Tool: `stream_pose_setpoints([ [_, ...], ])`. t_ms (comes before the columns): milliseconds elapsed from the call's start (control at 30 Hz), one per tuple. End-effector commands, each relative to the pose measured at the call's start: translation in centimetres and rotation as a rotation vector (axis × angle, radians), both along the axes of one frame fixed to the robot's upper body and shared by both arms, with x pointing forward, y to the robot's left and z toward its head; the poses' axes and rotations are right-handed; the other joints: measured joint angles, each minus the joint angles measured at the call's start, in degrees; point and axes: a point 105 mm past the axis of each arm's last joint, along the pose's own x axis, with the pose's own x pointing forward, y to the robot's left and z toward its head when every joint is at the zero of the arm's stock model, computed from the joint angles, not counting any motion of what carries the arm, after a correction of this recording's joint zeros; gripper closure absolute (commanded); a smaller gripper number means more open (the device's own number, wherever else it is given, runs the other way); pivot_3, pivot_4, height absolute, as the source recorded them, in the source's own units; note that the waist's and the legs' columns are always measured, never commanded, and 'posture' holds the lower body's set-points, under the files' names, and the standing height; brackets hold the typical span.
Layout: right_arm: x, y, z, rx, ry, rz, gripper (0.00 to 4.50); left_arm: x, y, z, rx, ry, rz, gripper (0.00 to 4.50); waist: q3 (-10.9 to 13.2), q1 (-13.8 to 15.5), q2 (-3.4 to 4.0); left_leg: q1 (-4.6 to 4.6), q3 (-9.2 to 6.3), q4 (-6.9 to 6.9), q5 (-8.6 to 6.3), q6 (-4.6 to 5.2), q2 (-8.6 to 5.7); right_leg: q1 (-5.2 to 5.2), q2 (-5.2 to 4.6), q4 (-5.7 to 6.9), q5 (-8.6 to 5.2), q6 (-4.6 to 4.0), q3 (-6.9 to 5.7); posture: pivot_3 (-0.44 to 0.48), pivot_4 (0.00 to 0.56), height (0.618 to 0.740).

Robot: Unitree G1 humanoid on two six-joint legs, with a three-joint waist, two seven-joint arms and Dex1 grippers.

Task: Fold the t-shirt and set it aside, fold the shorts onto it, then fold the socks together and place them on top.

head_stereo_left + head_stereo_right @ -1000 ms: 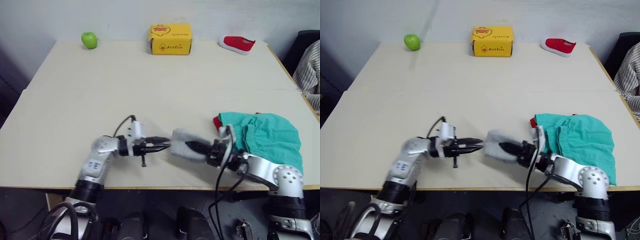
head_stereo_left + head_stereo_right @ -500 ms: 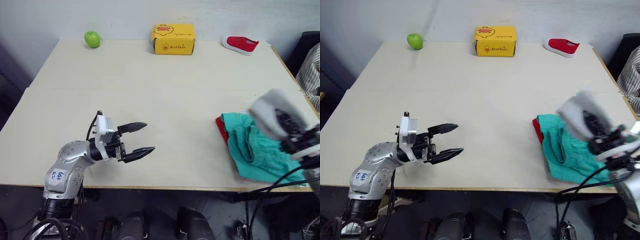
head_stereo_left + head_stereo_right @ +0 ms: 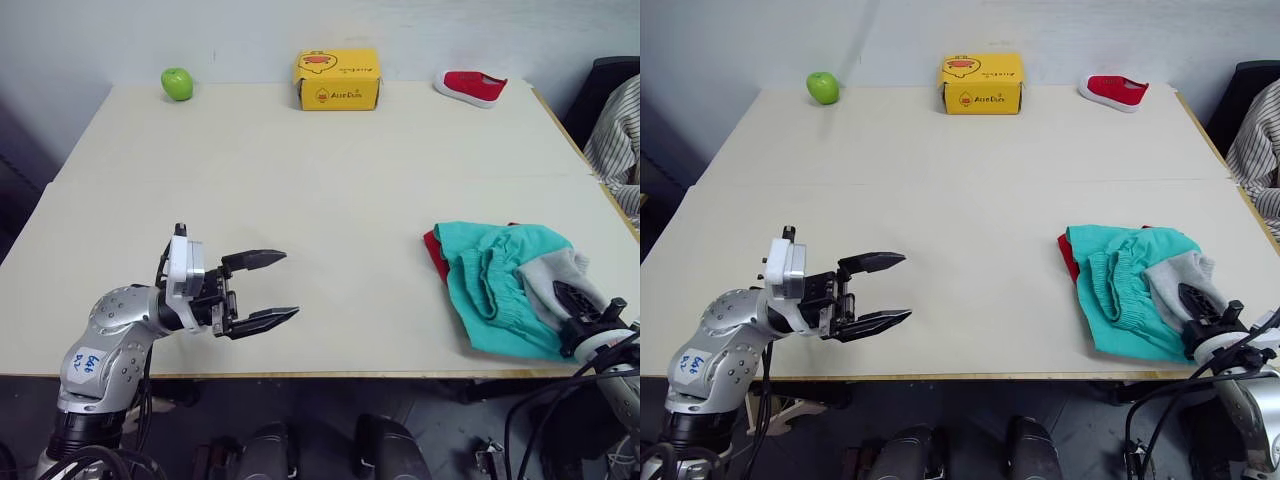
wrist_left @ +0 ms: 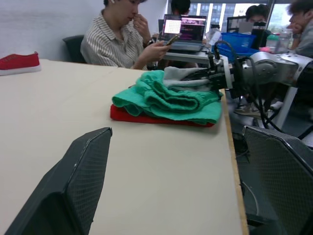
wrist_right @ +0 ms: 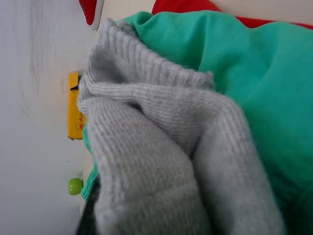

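The folded teal-green shorts [image 3: 488,283] lie on the red t-shirt [image 3: 433,249], of which a thin edge shows, at the table's right front. The grey socks [image 3: 548,279], bunched together, rest on top of the shorts at their right side. My right gripper [image 3: 577,303] is against the socks from the front-right, with grey knit wrapped close around it; the right wrist view has the socks [image 5: 161,147] right up against the camera over the shorts [image 5: 264,83]. My left gripper [image 3: 288,285] hovers wide open and empty over bare table at the left front.
A green apple [image 3: 177,83], a yellow box [image 3: 338,79] and a small red shoe [image 3: 470,87] stand along the table's far edge. A person in a striped shirt [image 3: 616,140] sits past the right edge. The clothes pile lies near the table's front right corner.
My left gripper opened, let go of the socks and drew back to the left. The right gripper carried the socks from mid-table to the right, onto the shorts.
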Motion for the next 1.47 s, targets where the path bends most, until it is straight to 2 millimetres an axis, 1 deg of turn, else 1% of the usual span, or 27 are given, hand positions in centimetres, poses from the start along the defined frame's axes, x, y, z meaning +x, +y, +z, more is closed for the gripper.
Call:
stream_pose_setpoints([
  [33,-1.0,-0.7,1.6,-0.065,-0.001,0.045,1.71,-0.5,0.1,0.7,0.004,-0.016,-0.018,0.0,0.0,0.0,0.0,0.01,0.01,0.0,0.0,0.0,0.0,0.0,0.0,0.0,0.0,0.0,0.02,0.0,0.15,0.74],
  [133,-2.0,-2.3,2.7,-0.138,0.021,0.086,0.67,-0.4,0.2,0.5,0.012,0.0,-0.019,0.0,0.0,0.2,-0.01,0.03,0.08,0.0,-0.03,0.05,-0.03,0.0,-0.01,-0.02,0.0,0.0,0.11,0.0,0.15,0.74],
  [200,-3.0,-3.1,3.4,-0.193,0.047,0.148,0.04,-0.3,0.6,0.4,0.022,0.006,-0.012,0.0,0.0,0.5,-0.01,0.03,0.17,0.01,-0.07,0.11,-0.05,-0.01,-0.02,-0.06,0.0,0.01,0.19,0.0,0.15,0.74],
  [300,-4.7,-3.8,4.1,-0.245,0.11,0.25,0.04,0.0,1.2,-0.1,0.044,0.015,0.008,0.0,0.0,0.6,-0.03,0.07,0.27,0.0,-0.12,0.12,-0.02,-0.01,0.06,-0.13,0.01,0.02,0.31,0.0,0.15,0.74],
  [367,-5.8,-4.9,4.8,-0.246,0.124,0.26,0.04,0.3,2.0,-0.6,0.058,0.016,0.036,0.0,0.0,0.7,-0.03,0.11,0.34,-0.02,-0.13,0.12,-0.02,-0.01,0.08,-0.15,0.01,0.02,0.37,0.0,0.15,0.74],
  [400,-6.5,-5.3,5.1,-0.278,0.144,0.275,0.04,0.4,2.5,-0.9,0.072,0.017,0.053,0.0,0.0,0.8,-0.03,0.13,0.37,-0.03,-0.14,0.13,0.0,-0.01,0.1,-0.15,0.01,0.02,0.39,0.0,0.15,0.74],
  [500,-7.9,-5.3,5.5,-0.51,0.221,0.382,0.04,0.5,4.1,-1.8,0.108,0.026,0.113,0.0,0.0,0.8,0.0,0.19,0.58,-0.07,-0.21,0.13,0.02,-0.08,0.14,-0.21,0.02,0.04,0.55,0.0,0.15,0.74],
  [533,-8.0,-5.5,5.8,-0.679,0.202,0.424,0.04,0.4,4.7,-2.1,0.128,0.033,0.136,0.0,0.0,0.8,0.0,0.2,0.6,-0.08,-0.25,0.09,0.07,-0.09,0.19,-0.25,0.02,0.05,0.57,0.0,0.15,0.74],
  [567,-7.9,-4.9,6.2,-0.836,0.134,0.507,0.04,0.4,5.3,-2.3,0.144,0.037,0.157,0.0,0.0,0.8,-0.01,0.18,0.62,-0.07,-0.27,0.08,0.09,-0.11,0.21,-0.28,0.02,0.06,0.6,0.0,0.15,0.74],
  [600,-8.0,-3.7,6.3,-1.006,0.068,0.649,0.04,0.4,5.9,-2.7,0.168,0.043,0.189,0.0,0.0,0.7,-0.1,0.17,0.67,-0.08,-0.32,0.05,0.14,-0.16,0.27,-0.34,0.0,0.1,0.61,0.0,0.15,0.74],
  [633,-8.1,-2.9,5.6,-1.156,0.059,0.78,0.04,0.5,6.5,-3.1,0.19,0.06,0.219,0.0,0.0,0.7,-0.15,0.18,0.69,-0.09,-0.36,-0.01,0.22,-0.14,0.36,-0.41,0.0,0.13,0.59,0.0,0.15,0.74],
  [667,-7.8,-2.3,5.4,-1.306,0.003,0.882,0.04,0.5,7.2,-3.6,0.217,0.065,0.254,0.0,0.1,0.5,-0.23,0.19,0.74,-0.08,-0.4,-0.03,0.25,-0.15,0.4,-0.45,0.0,0.14,0.58,0.0,0.15,0.74],
  [700,-7.2,-1.4,5.7,-1.447,-0.118,0.963,0.04,0.4,8.0,-4.0,0.242,0.08,0.283,0.0,0.1,0.2,-0.34,0.22,0.83,-0.08,-0.47,-0.09,0.27,-0.15,0.41,-0.47,0.0,0.15,0.56,0.0,0.15,0.74],
  [767,-5.4,-0.1,6.6,-1.594,-0.285,1.003,0.04,0.1,9.3,-4.8,0.3,0.084,0.333,0.0,0.2,-0.6,-0.45,0.27,0.97,-0.09,-0.63,-0.31,0.32,-0.16,0.49,-0.59,0.01,0.17,0.5,0.0,0.15,0.74],
  [833,-3.5,2.1,7.9,-1.642,-0.467,1.005,0.04,-0.1,10.2,-5.2,0.347,0.065,0.367,0.0,0.3,-1.0,-0.56,0.3,1.09,-0.06,-0.65,-0.31,0.32,-0.21,0.4,-0.58,0.02,0.16,0.53,0.0,0.15,0.74],
  [900,-2.1,5.1,8.3,-1.696,-0.664,1.053,0.04,0.0,10.9,-5.1,0.378,0.036,0.402,0.0,0.4,-0.9,-0.58,0.25,1.12,-0.06,-0.42,-0.44,0.29,-0.32,0.25,-0.49,0.09,0.07,0.53,0.0,0.15,0.74],
  [967,-1.1,8.3,7.5,-1.723,-0.833,1.136,0.04,0.1,11.5,-4.6,0.399,0.003,0.438,0.0,0.4,-0.5,-0.72,0.23,1.1,-0.05,-0.35,-0.4,0.33,-0.43,0.21,-0.28,0.11,-0.03,0.58,0.0,0.15,0.74],
  [1033,0.2,11.3,6.9,-1.71,-0.975,1.155,0.04,-0.1,11.9,-4.3,0.406,-0.019,0.459,0.0,0.4,-0.2,-0.76,0.09,1.12,-0.03,-0.36,-0.55,0.46,-0.65,0.24,-0.14,0.05,-0.14,0.53,0.0,0.15,0.74],
  [1067,0.8,12.5,6.7,-1.708,-1.03,1.144,0.04,-0.2,12.0,-4.3,0.407,-0.024,0.466,0.0,0.4,-0.2,-0.77,0.08,1.14,-0.02,-0.33,-0.61,0.45,-0.73,0.29,0.01,0.02,-0.19,0.5,0.0,0.15,0.74],
  [1100,1.5,13.7,6.1,-1.691,-1.072,1.152,0.04,-0.5,12.1,-4.3,0.406,-0.028,0.472,0.0,0.5,-0.2,-0.71,0.1,1.22,0.03,-0.31,-0.64,0.45,-0.8,0.31,0.17,-0.03,-0.27,0.44,0.0,0.15,0.74],
  [1133,1.8,14.5,5.7,-1.684,-1.098,1.162,0.04,-0.7,12.2,-4.3,0.406,-0.03,0.476,0.0,0.5,-0.2,-0.7,0.09,1.3,0.03,-0.29,-0.62,0.4,-0.85,0.31,0.24,-0.04,-0.28,0.45,0.0,0.15,0.74],
  [1200,2.8,16.9,4.5,-1.653,-1.168,1.192,0.04,-1.2,12.2,-4.5,0.416,-0.039,0.498,0.0,0.5,-0.3,-0.7,0.12,1.36,0.07,-0.28,-0.58,0.35,-0.86,0.27,0.34,-0.04,-0.28,0.49,0.0,0.15,0.74],
  [1267,3.4,18.3,3.9,-1.644,-1.214,1.212,0.04,-1.6,12.2,-4.6,0.422,-0.045,0.515,0.0,0.5,-0.5,-0.7,0.14,1.41,0.13,-0.3,-0.47,0.28,-0.84,0.21,0.36,-0.02,-0.25,0.55,0.0,0.15,0.74],
  [1300,3.6,18.6,3.7,-1.635,-1.225,1.215,0.04,-1.7,12.1,-4.6,0.417,-0.049,0.522,0.0,0.5,-0.4,-0.7,0.14,1.47,0.18,-0.32,-0.41,0.27,-0.84,0.17,0.37,0.0,-0.21,0.59,0.0,0.15,0.74],
  [1367,4.0,19.2,3.3,-1.627,-1.248,1.223,0.04,-1.9,12.1,-4.6,0.406,-0.058,0.543,0.0,0.5,-0.3,-0.7,0.15,1.46,0.21,-0.32,-0.35,0.22,-0.83,0.12,0.41,0.02,-0.18,0.6,0.0,0.15,0.74],
  [1467,4.4,19.6,3.2,-1.621,-1.27,1.209,0.04,-2.1,12.0,-4.5,0.4,-0.078,0.572,0.0,0.5,-0.2,-0.7,0.17,1.45,0.25,-0.33,-0.31,0.17,-0.81,0.03,0.49,0.04,-0.14,0.63,0.0,0.15,0.74],
])
